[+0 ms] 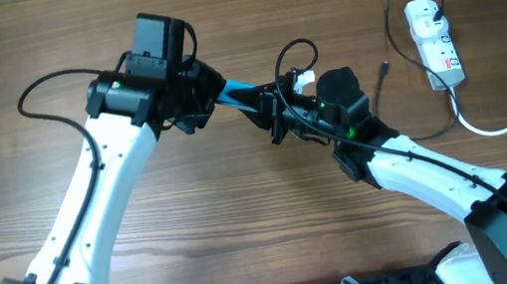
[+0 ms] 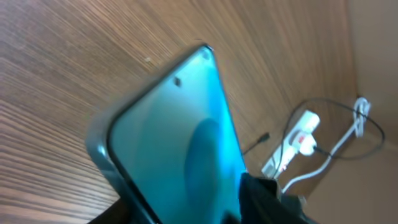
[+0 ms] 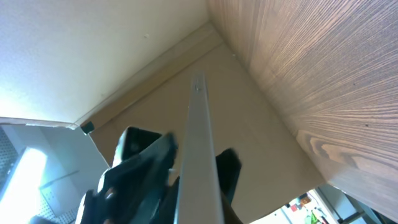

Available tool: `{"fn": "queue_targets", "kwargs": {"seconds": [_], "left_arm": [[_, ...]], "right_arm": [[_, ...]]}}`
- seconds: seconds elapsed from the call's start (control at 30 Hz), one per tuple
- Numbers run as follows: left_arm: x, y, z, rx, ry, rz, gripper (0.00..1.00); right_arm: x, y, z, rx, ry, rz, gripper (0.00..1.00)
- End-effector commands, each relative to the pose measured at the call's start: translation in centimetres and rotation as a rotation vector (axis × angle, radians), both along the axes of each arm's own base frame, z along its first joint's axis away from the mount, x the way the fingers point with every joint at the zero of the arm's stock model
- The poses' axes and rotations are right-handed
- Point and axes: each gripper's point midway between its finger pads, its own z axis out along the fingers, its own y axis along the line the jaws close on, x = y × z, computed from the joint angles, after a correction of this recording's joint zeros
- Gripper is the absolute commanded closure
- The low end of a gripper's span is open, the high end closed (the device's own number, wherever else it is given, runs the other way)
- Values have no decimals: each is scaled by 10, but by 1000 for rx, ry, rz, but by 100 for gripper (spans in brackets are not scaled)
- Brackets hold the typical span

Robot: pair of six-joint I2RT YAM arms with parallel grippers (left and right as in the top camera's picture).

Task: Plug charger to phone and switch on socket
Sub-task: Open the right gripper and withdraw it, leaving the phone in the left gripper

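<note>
Phone [image 1: 240, 94] is held off the worktop [image 1: 246, 224] between the two hands, clamped at one end by the right hand. Its other end is flanked by the fingers [image 3: 227, 169] of the left hand; whether they are pressed on it cannot be told. Charger [image 1: 385, 69] and socket [image 1: 434, 42] are seen lying well beyond the right hand, the connector tip free on the worktop.

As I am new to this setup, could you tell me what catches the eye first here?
The cyan phone is held off the table at the centre, between the left gripper and right gripper. At the far right lies the white socket, with the charger tip loose on the table beside it.
</note>
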Motion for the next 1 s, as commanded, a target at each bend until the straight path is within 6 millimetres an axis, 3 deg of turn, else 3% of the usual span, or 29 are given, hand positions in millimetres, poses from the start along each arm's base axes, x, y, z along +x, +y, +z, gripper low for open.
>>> {"fn": "queue_targets", "kwargs": {"seconds": [0.0, 0.33, 0.57, 0.97], "left_arm": [[8, -1, -19, 19, 50, 53, 70], [22, -11, -17, -23, 11, 48, 96], [23, -10, -16, -28, 11, 55, 96], [37, 8, -5, -181, 47, 146, 96]], "right_arm": [[0, 5, 9, 19, -21, 17, 96], [1, 4, 9, 18, -20, 13, 96], [1, 4, 9, 18, -19, 13, 95], [1, 4, 9, 18, -19, 13, 94]]}}
